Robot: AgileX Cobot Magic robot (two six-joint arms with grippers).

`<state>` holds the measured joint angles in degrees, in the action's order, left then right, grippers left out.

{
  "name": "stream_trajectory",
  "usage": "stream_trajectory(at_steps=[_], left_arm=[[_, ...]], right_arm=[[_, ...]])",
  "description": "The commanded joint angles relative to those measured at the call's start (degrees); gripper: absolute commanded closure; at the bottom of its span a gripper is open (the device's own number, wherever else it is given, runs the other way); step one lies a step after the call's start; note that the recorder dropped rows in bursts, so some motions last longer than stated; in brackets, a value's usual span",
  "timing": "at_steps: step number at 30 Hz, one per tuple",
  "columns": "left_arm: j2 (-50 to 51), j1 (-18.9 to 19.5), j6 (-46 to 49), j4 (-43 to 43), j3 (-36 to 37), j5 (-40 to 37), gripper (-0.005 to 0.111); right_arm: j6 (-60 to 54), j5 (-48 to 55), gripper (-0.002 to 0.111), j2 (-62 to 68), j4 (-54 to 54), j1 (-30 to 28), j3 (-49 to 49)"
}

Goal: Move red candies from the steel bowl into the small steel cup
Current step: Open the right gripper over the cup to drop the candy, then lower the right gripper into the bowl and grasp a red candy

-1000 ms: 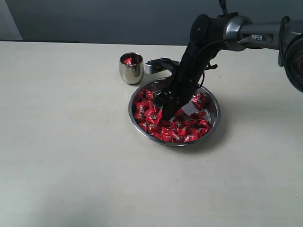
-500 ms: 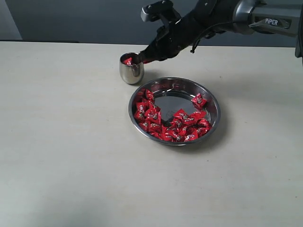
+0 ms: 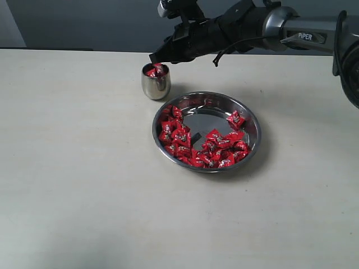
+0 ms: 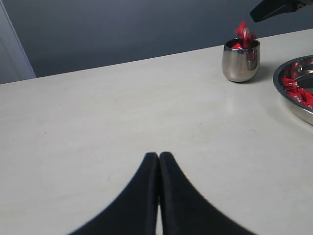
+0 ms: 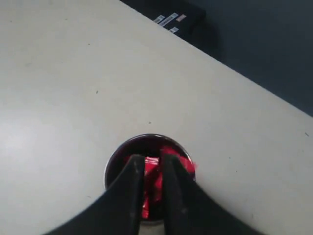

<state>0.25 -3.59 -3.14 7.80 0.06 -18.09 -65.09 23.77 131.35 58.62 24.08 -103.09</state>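
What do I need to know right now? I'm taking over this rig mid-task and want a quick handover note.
Left gripper: shut, holding nothing, above the table, away from the work.
Right gripper: jaws slightly apart, nothing between them, directly above the small steel cup.
One red candy shows blurred just above the cup's rim, apart from the gripper; a few more lie inside the cup.
The steel bowl stands beside the cup and holds most of the red candies.
Done: a few candies are in the cup. Left: many to move from the bowl.
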Motion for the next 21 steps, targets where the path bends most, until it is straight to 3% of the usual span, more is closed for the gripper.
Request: stream_trajectory(at_steps=[1,6,11,14,21], left_arm=[[-0.2,-0.6,-0.3,0.0,-0.1,0.4,0.106],[-0.2,-0.6,-0.3,0.0,-0.1,0.4,0.106],[-0.2,-0.6,-0.3,0.0,-0.1,0.4,0.106],[-0.2,-0.6,-0.3,0.0,-0.1,0.4,0.106],[-0.2,-0.6,-0.3,0.0,-0.1,0.4,0.106]], right_arm=[[-0.4,-0.5,0.093,0.2,0.9,-0.1,-0.7],[-0.4,0.1,0.093,0.2,1.5,-0.1,-0.7],[-0.4,9.1,0.093,-0.1,-0.7,-0.1,-0.7],[0.3,15.3,0.093,-0.4,-6.0,-0.1,-0.7],[15.3,24.0,0.093,-2.6,-27.0,-0.1,-0.7]])
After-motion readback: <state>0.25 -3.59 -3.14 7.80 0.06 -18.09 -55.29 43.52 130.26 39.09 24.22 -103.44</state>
